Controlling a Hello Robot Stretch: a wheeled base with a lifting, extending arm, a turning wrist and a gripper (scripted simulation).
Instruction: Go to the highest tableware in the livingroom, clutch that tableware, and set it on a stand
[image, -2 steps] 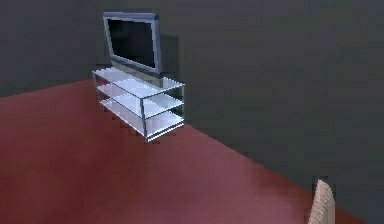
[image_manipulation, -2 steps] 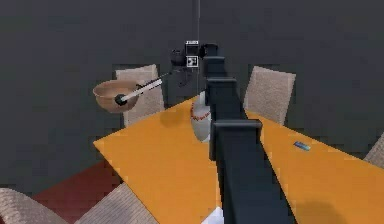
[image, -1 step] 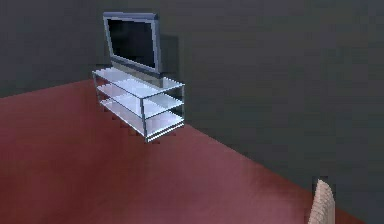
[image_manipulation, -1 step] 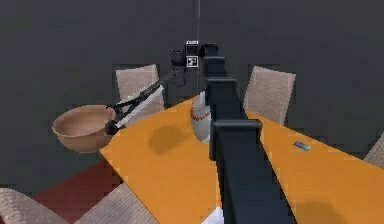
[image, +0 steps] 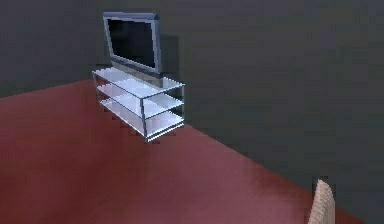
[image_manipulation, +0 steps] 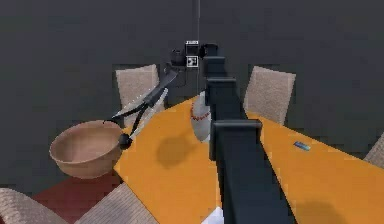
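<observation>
Wooden bowl (image_manipulation: 88, 150) hangs at the gripper's (image_manipulation: 127, 132) far end, just left of the orange table (image_manipulation: 310, 185) and clear of it. The gripper holds it, but I cannot tell how its jaws stand. Far off in the forward view, a glass stand (image: 140, 100) bears a television (image: 132, 42).

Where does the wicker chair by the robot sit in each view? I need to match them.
Forward view: wicker chair at the bottom right edge, partly cut off.
Arm side view: likely the same chair, bottom left corner, beside the orange table.
Shared landmark: the red floor under it, against the dark wall.
</observation>
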